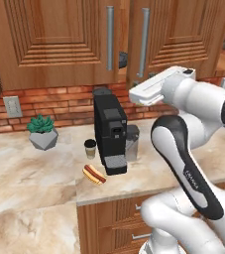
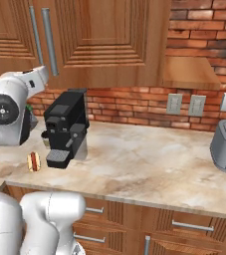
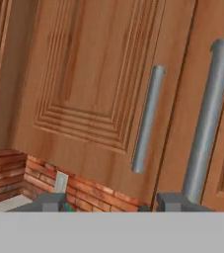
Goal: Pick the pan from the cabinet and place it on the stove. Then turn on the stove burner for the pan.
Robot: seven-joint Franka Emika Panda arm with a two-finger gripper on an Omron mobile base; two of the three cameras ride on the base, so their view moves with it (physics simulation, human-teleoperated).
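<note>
Opening the cabinet (image 1: pixel 59 39) for the pan (image 1: pixel 123 59).
Gripper (image 3: pixel 111 202), fingers spread and holding nothing, is hovering just below the right door's bar handle (image 3: pixel 209 118); behind the cracked doors the pan is showing, so pulling wider likely comes next.

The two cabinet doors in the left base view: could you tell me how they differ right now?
The left door sits shut and flat, while the right door is swung slightly ajar, leaving a dark gap where something round and dark shows. The gripper, jaws apart, faces the right door's handle. Both doors are reddish-brown ridged panels with vertical silver bars.
</note>
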